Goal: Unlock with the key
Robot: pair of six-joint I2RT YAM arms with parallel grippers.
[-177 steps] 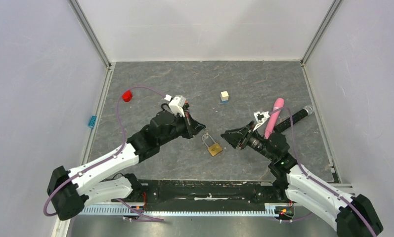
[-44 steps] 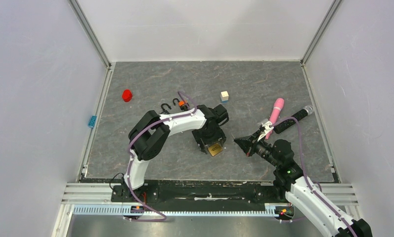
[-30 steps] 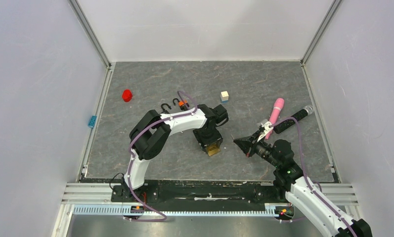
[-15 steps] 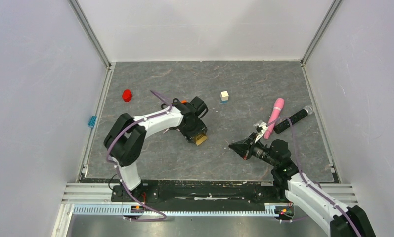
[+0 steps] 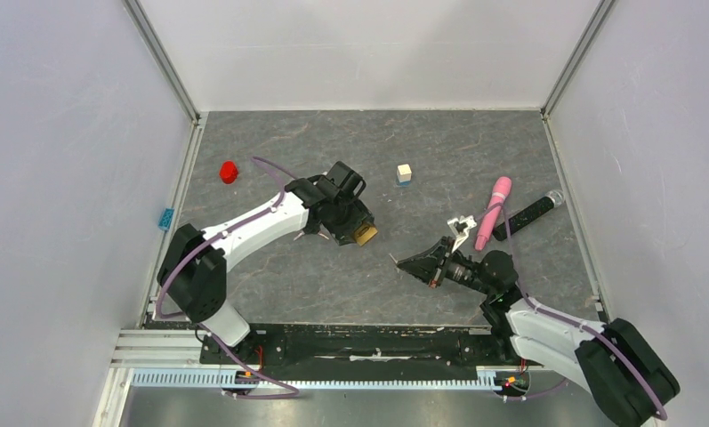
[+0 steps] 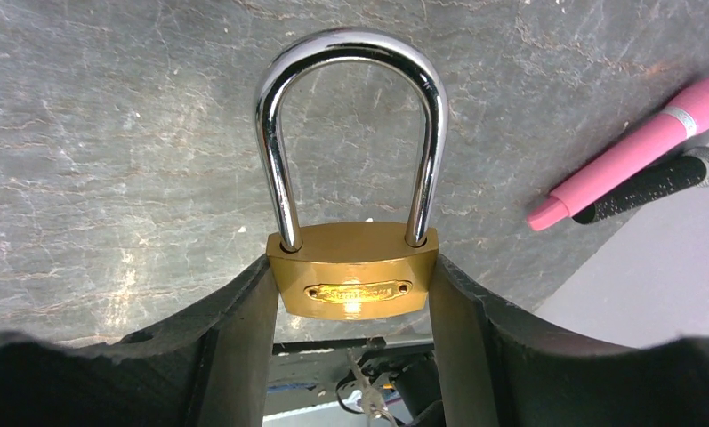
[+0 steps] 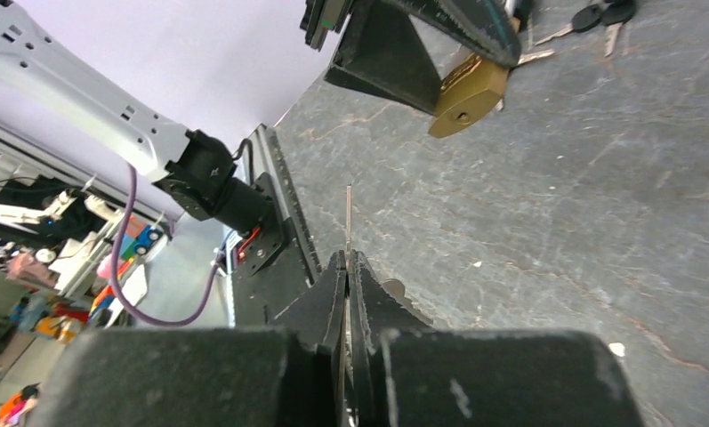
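Left gripper (image 5: 358, 229): pinching the padlock (image 6: 353, 283) by its brass body, shackle closed.
Right gripper (image 7: 348, 265): pressed together on the key (image 7: 348, 213).
Key: near the padlock, not touching it, blade pointing toward its keyhole end.

Right gripper (image 7: 348, 260) sits bottom centre, fingers pinched tight on the key (image 7: 348, 213). It's edge-on, so it's just a thin sliver pointing up at the padlock (image 7: 469, 96). The padlock hangs up and to the right of that tip, not touching it. Its brass body is clamped in the left gripper (image 7: 464, 64), and its bottom face with the little dark hole is turned toward the camera. Spare keys (image 7: 592, 18) lie on the grey table (image 7: 600, 196) just right of the padlock, and the white left arm (image 7: 75, 80) stretches off far left of it.
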